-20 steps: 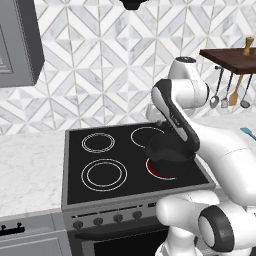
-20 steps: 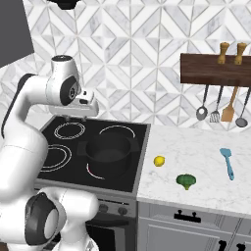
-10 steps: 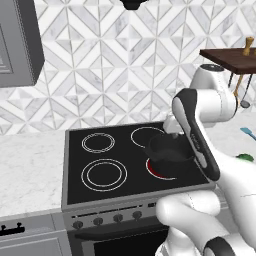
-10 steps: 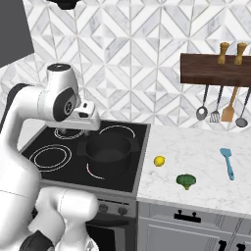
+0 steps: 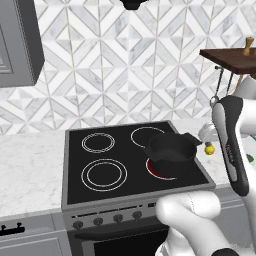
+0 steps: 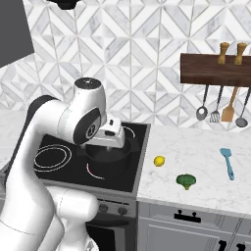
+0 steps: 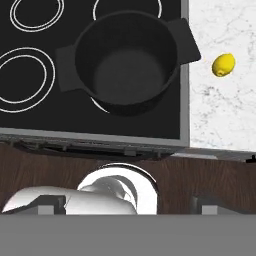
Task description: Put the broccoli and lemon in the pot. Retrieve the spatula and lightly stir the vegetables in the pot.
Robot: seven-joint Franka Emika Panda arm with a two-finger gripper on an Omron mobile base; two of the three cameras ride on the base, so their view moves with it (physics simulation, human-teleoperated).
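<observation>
The black pot (image 6: 105, 165) stands on the stove's front right burner, and its inside (image 7: 127, 60) is bare in the hand view. My gripper (image 6: 111, 143) hangs high above the stove. It is open, with its fingertips (image 7: 52, 201) far apart and nothing between them. The yellow lemon (image 6: 159, 161) (image 7: 223, 65) (image 5: 209, 149) lies on the marble counter just right of the stove. The dark-green broccoli (image 6: 186, 181) sits further right, near the counter's front edge. The teal spatula (image 6: 227, 162) lies flat on the counter at the far right.
A dark wooden shelf (image 6: 215, 68) on the wall carries two mills, with grey ladles and a tan wooden spatula (image 6: 228, 110) hanging below. The black stove (image 5: 105, 170) has other burners to the pot's left. A grey wall cabinet (image 5: 17, 45) hangs at upper left.
The arm has swung right and lower, carrying the hand from over the stove's back to high above its right side. Broccoli, lemon, spatula and pot have not moved.
</observation>
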